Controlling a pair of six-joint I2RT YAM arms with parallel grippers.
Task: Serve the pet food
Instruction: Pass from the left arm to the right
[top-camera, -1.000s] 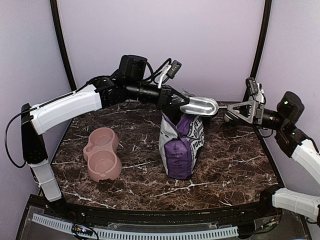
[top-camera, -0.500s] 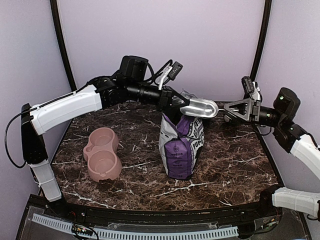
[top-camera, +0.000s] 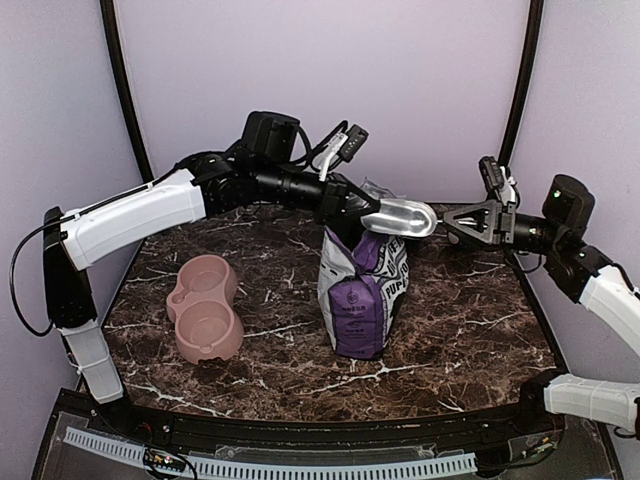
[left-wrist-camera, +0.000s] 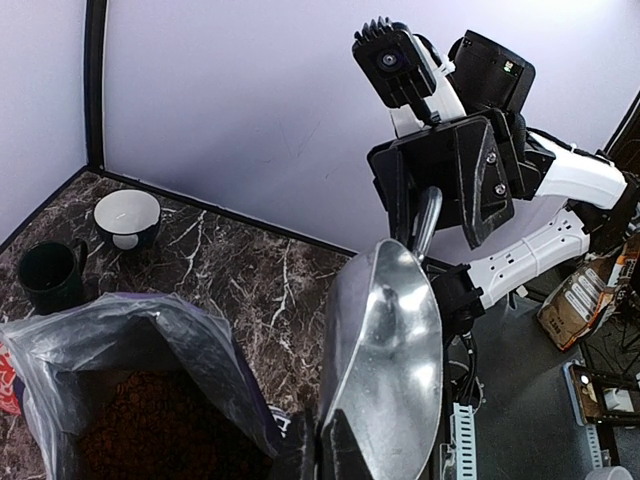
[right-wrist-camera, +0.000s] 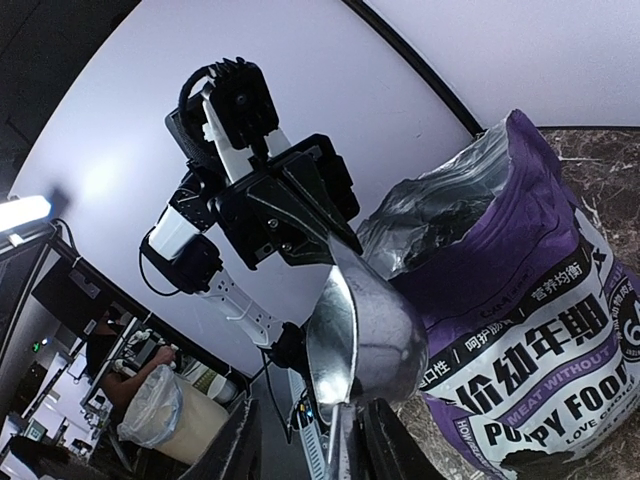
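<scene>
I held the left fingers (top-camera: 348, 208) clamped on the front lip of the scoop (top-camera: 400, 214). The right fingers (top-camera: 452, 228) stood part open, straddling its handle without gripping. The pet food (left-wrist-camera: 140, 430) lay inside the open-topped bag (top-camera: 358, 290). Bare surface (top-camera: 470, 320) lay right of the bag.

Right gripper (top-camera: 450, 228) advancing leftward onto scoop (top-camera: 400, 214) handle, jaws narrowing around scoop handle; right arm extending further over table.

The pet food (left-wrist-camera: 135, 425) was only a dim patch at 7 o'clock in the left wrist view, with the bag (left-wrist-camera: 190, 340) and scoop (left-wrist-camera: 385, 370) cut off at 6. Whether the right gripper (right-wrist-camera: 315, 415) touched the scoop was unclear.
</scene>
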